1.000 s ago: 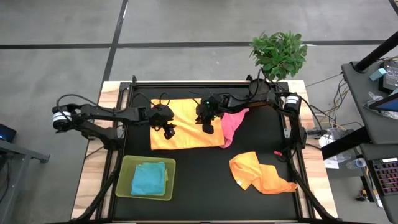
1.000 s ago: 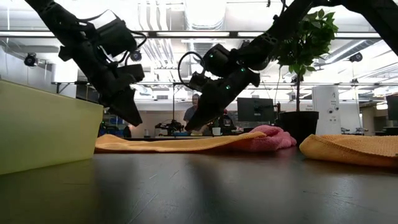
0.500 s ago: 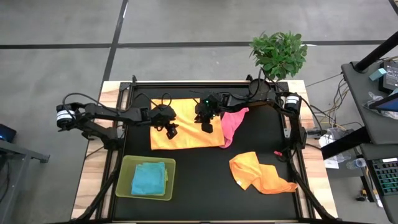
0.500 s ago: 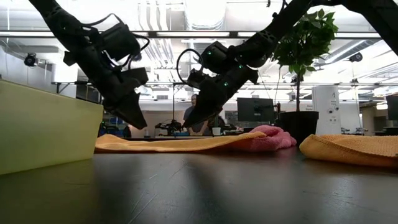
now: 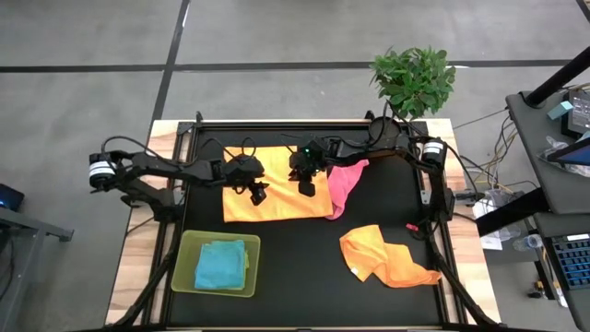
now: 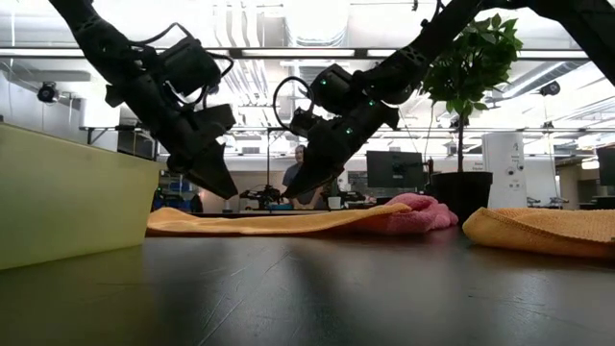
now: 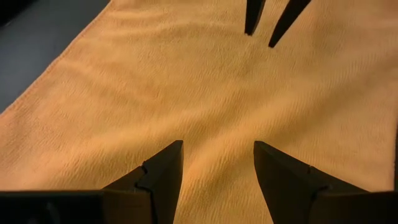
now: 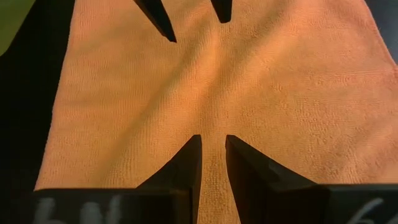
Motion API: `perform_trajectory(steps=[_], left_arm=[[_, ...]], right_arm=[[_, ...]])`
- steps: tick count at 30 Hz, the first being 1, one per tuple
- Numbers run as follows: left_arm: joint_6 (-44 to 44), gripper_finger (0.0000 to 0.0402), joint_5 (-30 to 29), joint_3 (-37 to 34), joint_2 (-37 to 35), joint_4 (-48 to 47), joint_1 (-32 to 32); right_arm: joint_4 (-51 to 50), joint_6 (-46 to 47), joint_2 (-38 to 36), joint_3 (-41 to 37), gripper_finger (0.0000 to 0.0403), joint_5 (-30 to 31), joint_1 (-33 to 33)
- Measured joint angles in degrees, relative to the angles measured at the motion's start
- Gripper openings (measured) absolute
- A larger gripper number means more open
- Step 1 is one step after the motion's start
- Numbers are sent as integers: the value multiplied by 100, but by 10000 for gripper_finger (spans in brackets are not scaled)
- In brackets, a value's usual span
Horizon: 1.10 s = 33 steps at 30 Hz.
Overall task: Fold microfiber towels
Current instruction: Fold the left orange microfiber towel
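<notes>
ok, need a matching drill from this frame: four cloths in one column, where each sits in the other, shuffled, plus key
Cloths:
1. spread yellow-orange towel
2. pink towel
3. crumpled orange towel
4. light blue towel

Places:
A. folded inside the lime-green tray
B. bunched at the spread towel's right edge
C. flat at the back of the mat, under the left gripper and right gripper
D. alone on the mat's front right

Pairs: 1-C, 2-B, 3-D, 4-A
</notes>
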Motion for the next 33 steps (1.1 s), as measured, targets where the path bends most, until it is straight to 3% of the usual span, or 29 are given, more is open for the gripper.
perform_trajectory(steps=[9, 20, 33], left_arm=[[-14, 180, 2, 2, 238, 275, -2], [120, 180, 6, 20, 657, 1325, -4], [307, 180, 7, 98, 714, 1604, 0]], right_arm=[[-102, 0, -2, 0, 63, 1, 1], [-88, -229, -2, 0, 63, 16, 2], [-20, -369, -3, 0, 63, 902, -7]])
